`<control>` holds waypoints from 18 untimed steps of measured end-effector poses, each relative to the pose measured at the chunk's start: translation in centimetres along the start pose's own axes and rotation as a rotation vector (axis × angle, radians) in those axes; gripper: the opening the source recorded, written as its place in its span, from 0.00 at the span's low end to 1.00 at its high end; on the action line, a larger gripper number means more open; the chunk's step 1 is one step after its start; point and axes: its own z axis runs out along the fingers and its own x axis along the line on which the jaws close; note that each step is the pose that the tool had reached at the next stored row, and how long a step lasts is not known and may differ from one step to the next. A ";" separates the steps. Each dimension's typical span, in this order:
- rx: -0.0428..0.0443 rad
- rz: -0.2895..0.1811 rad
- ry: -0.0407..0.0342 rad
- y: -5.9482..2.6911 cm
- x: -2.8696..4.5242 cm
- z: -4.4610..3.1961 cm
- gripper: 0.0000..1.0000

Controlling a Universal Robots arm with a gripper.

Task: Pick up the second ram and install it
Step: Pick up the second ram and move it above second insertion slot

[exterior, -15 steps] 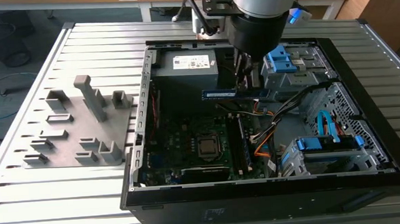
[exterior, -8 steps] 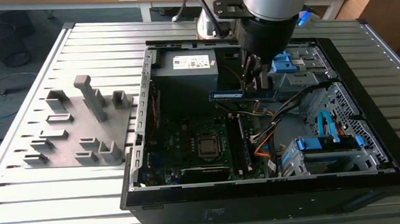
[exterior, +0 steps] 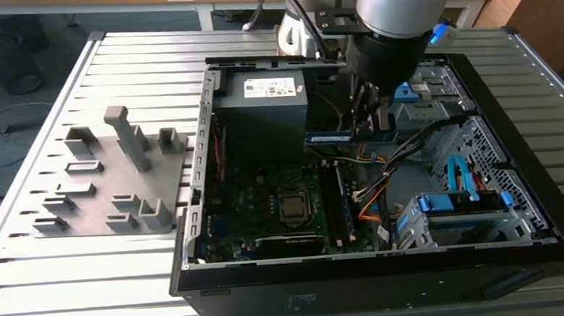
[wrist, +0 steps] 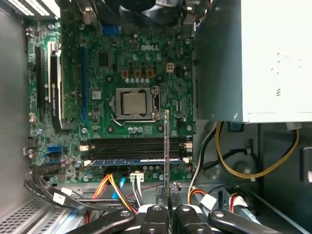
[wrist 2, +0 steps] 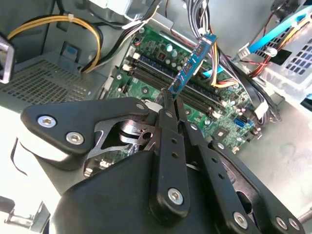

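My gripper (exterior: 369, 124) hangs inside the open computer case (exterior: 511, 117), shut on the second ram (exterior: 344, 136). This is a thin blue-green stick held level above the motherboard (exterior: 264, 195). In the second wrist view the black fingers (wrist 2: 168, 105) pinch one end of the ram (wrist 2: 192, 61), which sticks out over the memory slots (wrist 2: 170, 80). In the first wrist view the ram (wrist: 167, 156) shows edge-on as a thin line rising from the gripper (wrist: 165, 210), crossing the slots (wrist: 131, 144). Another stick (wrist: 131, 160) sits seated in one slot.
The grey power supply (exterior: 264, 101) stands close beside the gripper, with bundles of cables (exterior: 408, 151) and a drive cage (exterior: 458, 207) on the exterior view's right. A grey holder block (exterior: 109, 181) lies on the slatted table at the left. The processor socket (wrist: 134, 103) lies beyond the slots.
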 end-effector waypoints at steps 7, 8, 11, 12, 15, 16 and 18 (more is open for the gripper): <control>0.0001 0.000 0.0003 0.14 0.81 0.89 0.14; 0.0001 0.000 0.0002 0.45 0.97 0.92 0.14; 0.0001 0.000 0.0002 1.77 1.42 0.97 0.14; 0.0000 0.000 0.0002 2.21 1.58 0.98 0.14; 0.0001 0.000 0.0002 3.30 2.17 1.02 0.14; 0.0000 0.000 0.0003 3.48 2.35 1.03 0.14; 0.0000 0.000 0.0002 3.52 2.44 1.04 0.14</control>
